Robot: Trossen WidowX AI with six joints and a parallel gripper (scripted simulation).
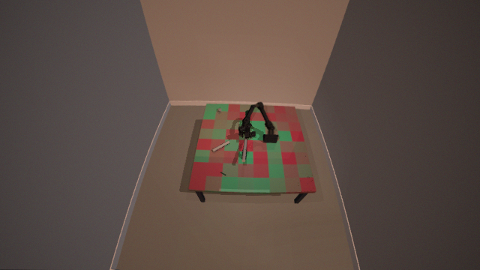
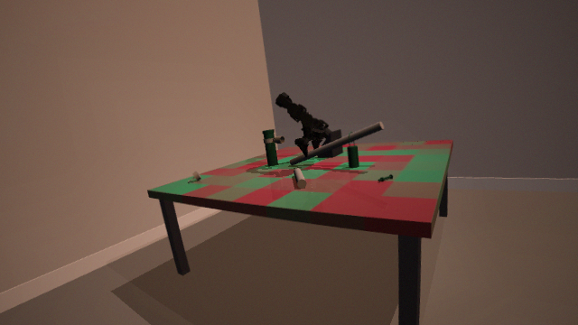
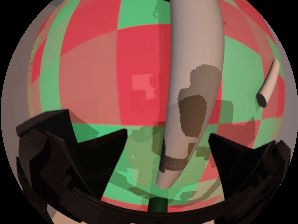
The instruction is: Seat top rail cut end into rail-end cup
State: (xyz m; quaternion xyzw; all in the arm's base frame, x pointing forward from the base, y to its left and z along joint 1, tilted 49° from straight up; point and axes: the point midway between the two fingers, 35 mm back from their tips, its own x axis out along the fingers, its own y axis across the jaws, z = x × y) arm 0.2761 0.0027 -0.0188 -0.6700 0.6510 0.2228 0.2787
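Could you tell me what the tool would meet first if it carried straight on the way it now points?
Most likely the rail: it runs between the open tool's fingers just ahead. Depth is unclear; past it lies the table.

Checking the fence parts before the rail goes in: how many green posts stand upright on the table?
2. The taller post stands toward the wall side, with a band and cup near its top. The shorter post stands under the tilted rail. None seem hidden.
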